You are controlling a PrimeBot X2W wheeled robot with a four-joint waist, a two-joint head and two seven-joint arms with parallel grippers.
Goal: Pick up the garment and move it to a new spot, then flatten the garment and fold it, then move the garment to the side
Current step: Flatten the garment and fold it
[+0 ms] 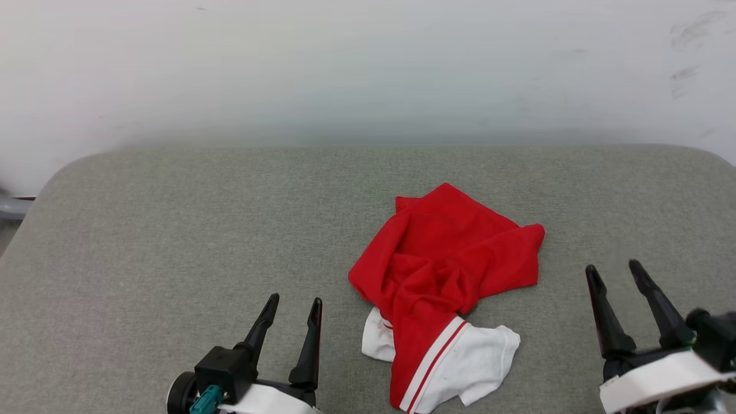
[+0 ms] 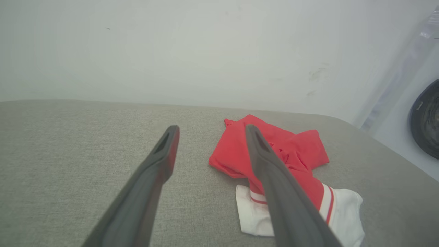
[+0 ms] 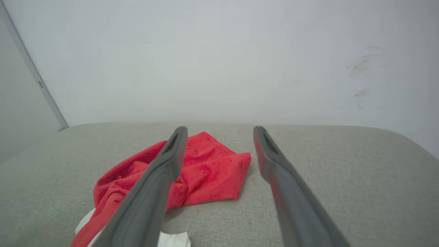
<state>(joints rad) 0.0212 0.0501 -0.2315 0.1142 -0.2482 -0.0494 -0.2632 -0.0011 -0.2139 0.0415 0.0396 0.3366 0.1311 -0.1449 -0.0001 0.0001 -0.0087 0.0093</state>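
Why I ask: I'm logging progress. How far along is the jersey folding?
Nothing looks done: the red jersey lies crumpled on the grey padded surface. Nothing is in hand: the left gripper and right gripper stand open, apart from it. Flattening, folding and moving aside are all left.

A grey fabric surface (image 1: 172,230) meets a scuffed white wall (image 1: 345,57).

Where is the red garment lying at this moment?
In the head view, the garment lies crumpled on the grey cushion, slightly right of centre, between the left gripper and the right gripper, touching neither.
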